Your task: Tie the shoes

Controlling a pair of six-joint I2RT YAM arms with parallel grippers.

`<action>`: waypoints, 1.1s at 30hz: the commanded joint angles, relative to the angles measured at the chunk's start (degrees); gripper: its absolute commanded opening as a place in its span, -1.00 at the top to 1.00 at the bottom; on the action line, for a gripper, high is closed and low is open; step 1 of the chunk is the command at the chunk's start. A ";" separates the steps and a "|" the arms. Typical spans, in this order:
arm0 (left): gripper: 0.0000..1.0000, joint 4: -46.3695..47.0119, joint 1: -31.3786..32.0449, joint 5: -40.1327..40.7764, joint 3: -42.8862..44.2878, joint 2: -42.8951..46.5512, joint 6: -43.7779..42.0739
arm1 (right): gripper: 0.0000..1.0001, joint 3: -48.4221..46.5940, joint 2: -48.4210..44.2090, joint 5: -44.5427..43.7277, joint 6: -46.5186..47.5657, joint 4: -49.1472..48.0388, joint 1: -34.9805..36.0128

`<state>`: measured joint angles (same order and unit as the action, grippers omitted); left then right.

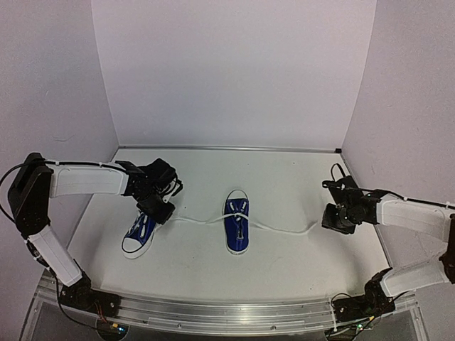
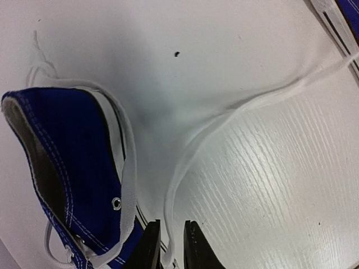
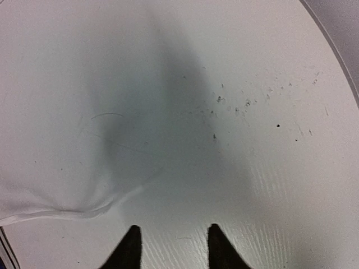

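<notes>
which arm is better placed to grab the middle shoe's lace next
Left arm: the lace runs between the left fingers. The right fingers stand open over the table, no lace between them.

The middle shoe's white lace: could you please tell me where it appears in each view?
Top external: the lace crosses the middle shoe, trailing to both sides.
Left wrist: the lace curves from the left gripper to the upper right.
Right wrist: the lace is a pale strip at lower left.
Shared landmark: the middle shoe, top-right corner for the left wrist, apparently bottom-left for the right.
</notes>
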<state>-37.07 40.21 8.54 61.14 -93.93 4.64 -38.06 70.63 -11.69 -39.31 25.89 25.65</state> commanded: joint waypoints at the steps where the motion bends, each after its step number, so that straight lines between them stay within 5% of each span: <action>1: 0.28 -1.22 -0.18 -3.72 2.25 1.38 -0.51 | -0.34 -2.00 -0.96 3.55 3.12 -3.21 -0.25; 3: -0.03 -1.70 -0.28 -2.18 2.42 3.53 -0.06 | -0.66 -2.10 -2.83 3.78 3.85 -3.30 -0.27; 6: -0.94 -0.20 -0.31 -1.24 2.65 7.41 -0.28 | -0.91 -2.29 -5.73 5.84 6.83 -4.67 -0.32; 7: -0.98 1.40 -0.31 -1.41 2.54 8.86 -0.46 | -0.96 -2.48 -6.68 6.77 7.55 -5.36 -0.27; 16: -0.99 25.90 -0.29 -2.80 -1.06 13.57 -6.62 | -0.97 -7.22 -6.30 13.67 14.84 -9.76 -0.25; 26: -0.97 28.91 2.54 -22.43 1.58 -1.30 -28.63 | -0.97 -9.44 -4.37 21.88 19.43 -13.07 -0.25; 33: -0.45 28.22 3.49 -30.25 6.08 -11.93 -40.83 | -0.96 -8.67 -1.21 27.00 17.99 -14.21 -0.27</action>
<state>-10.08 43.69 -14.68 62.74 -101.86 -26.23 -46.09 68.16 10.99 -21.26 14.05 25.65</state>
